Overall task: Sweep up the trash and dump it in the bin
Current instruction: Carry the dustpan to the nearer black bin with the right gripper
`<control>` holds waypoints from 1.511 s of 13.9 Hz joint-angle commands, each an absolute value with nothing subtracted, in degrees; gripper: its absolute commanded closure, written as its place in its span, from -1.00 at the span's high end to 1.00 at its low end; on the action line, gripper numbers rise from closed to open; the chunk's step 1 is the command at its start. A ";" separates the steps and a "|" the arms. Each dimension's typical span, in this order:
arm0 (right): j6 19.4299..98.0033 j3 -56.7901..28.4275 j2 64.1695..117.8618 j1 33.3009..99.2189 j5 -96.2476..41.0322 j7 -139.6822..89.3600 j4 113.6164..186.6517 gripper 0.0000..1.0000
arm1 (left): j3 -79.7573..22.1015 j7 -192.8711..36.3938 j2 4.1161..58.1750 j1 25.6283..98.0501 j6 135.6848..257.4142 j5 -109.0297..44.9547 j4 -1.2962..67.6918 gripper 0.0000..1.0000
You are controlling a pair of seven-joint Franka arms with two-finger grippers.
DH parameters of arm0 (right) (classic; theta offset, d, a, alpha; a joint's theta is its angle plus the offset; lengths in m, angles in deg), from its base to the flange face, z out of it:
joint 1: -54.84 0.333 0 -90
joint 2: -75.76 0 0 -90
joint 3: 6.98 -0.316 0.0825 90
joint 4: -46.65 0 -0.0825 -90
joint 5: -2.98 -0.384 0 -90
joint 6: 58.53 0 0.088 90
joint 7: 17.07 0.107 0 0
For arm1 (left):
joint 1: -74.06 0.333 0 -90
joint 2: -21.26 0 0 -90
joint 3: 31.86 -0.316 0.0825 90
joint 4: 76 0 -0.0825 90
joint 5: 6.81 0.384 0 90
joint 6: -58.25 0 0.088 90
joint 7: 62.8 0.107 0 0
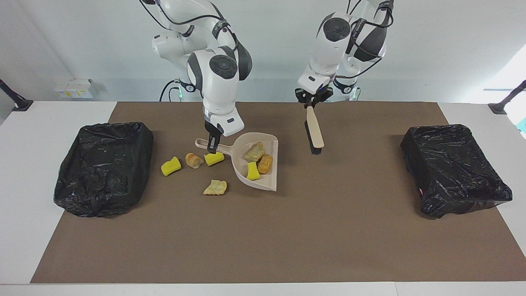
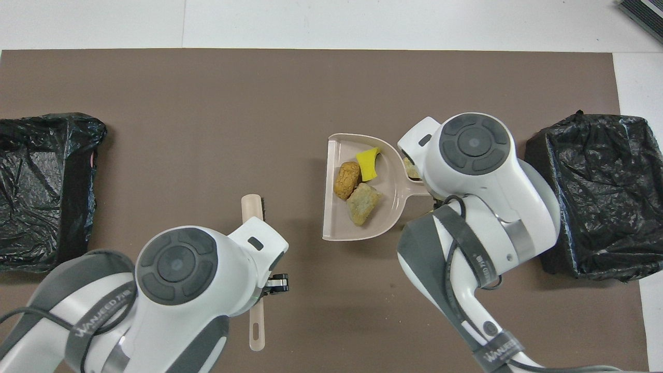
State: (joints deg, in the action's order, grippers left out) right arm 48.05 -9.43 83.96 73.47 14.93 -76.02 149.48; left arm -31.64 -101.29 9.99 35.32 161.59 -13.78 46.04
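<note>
— How far along are they?

— Three scraps (image 1: 257,160) ride in the dustpan (image 1: 267,181), right gripper (image 1: 212,144) clamped on its handle. Four scraps (image 1: 193,166) lie at its nine o'clock (unswept). Left gripper (image 1: 311,102) grips the brush (image 1: 314,132), lifted. Bin (image 1: 104,166) awaits.

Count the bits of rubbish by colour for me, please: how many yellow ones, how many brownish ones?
Yellow sponge pieces: 3
Tan bread-like chunks: 4
Total: 7
</note>
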 commanded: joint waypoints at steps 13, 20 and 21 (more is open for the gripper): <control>36.74 -8.83 76.99 46.69 13.27 -110.04 144.82 -1.00 | -31.94 -113.86 15.99 18.25 186.04 -13.40 58.56 -1.00; 46.22 -8.21 76.82 32.52 21.58 -122.45 145.43 -1.00 | -31.94 -114.22 17.74 18.42 189.83 -13.40 59.70 -1.00; 48.15 -8.12 76.82 31.81 23.62 -123.06 145.70 -1.00 | -32.03 -113.95 17.83 18.77 189.83 -13.40 59.70 -1.00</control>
